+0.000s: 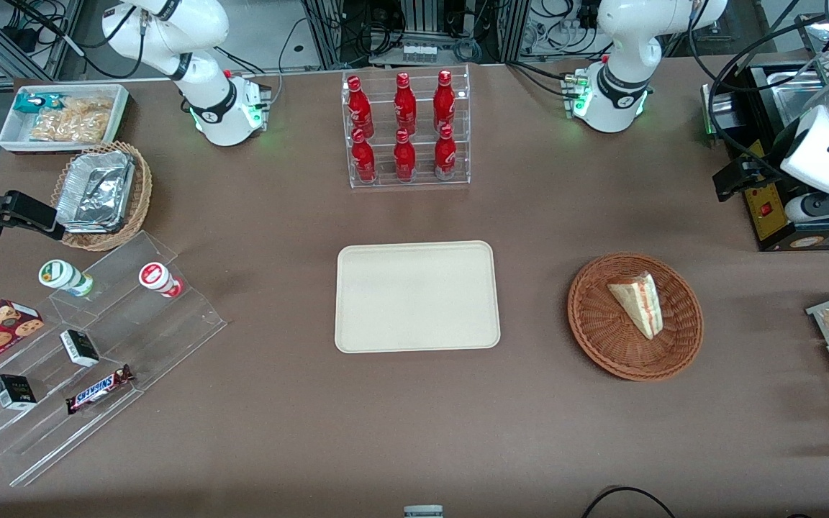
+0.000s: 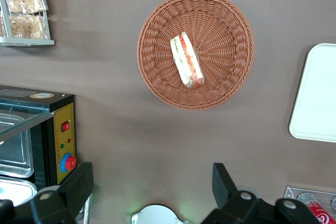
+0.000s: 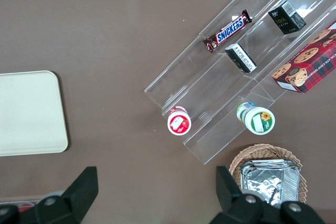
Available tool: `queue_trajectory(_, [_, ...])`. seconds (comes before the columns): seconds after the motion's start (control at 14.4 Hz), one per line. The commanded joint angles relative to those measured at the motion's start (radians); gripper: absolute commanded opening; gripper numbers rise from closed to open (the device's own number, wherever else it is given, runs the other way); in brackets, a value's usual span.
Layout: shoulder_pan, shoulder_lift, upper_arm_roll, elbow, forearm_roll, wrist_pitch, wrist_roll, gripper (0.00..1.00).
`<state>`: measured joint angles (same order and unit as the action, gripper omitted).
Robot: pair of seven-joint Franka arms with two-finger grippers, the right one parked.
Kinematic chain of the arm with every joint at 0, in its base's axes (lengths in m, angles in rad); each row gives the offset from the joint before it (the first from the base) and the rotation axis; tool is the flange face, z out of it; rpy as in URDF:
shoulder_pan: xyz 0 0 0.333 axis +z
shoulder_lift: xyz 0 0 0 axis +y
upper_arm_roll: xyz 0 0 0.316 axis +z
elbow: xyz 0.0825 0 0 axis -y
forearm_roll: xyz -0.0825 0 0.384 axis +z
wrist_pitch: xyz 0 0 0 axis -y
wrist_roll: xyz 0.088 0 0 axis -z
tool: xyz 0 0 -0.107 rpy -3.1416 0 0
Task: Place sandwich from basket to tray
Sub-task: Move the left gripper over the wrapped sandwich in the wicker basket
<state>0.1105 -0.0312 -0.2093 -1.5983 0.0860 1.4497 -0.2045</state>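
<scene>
The brown table (image 1: 278, 403) carries everything; on it the cream-beige tray (image 1: 417, 296) lies flat near the middle, with nothing on it; the reddish-brown wicker basket (image 1: 635, 315) stands beside the tray, apart from it, toward my working arm's end of the table. Farther from the front camera than the tray stands a clear rack of red bottles (image 1: 405, 128); toward the parked arm's end there is a tan wicker basket with foil trays (image 1: 101, 193), and nearer to the camera a stepped clear stand with a Snickers bar (image 1: 98, 389) on it. The sandwich (image 1: 637, 302) lies in the reddish-brown basket, the red-pink stripe along its cut edge. My gripper (image 2: 152, 190) hangs high above the table, beside the basket and not over it; my jaws are spread wide and hold nothing.
</scene>
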Motion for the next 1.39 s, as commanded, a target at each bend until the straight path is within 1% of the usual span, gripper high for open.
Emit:
queue_trajectory(0.0, [-0.002,-0.004,0.001,0.009,-0.011,-0.018,0.007,1.00])
queue_trajectory(0.28, [0.000,0.005,0.008,-0.031,0.000,-0.017,0.005,1.00])
queue_trajectory(0.49, [0.000,0.022,0.063,-0.156,0.004,0.044,0.007,1.00])
queue_trajectory(0.63, [0.000,0.030,0.087,-0.265,0.004,0.131,0.002,1.00])
queue_trajectory(0.97, [0.001,0.050,0.114,-0.541,0.000,0.515,-0.022,1.00])
queue_trajectory(1.18, [-0.018,0.102,0.113,-0.572,-0.006,0.630,-0.224,1.00])
queue_trajectory(1.32, [-0.043,0.149,0.113,-0.569,-0.011,0.692,-0.291,1.00])
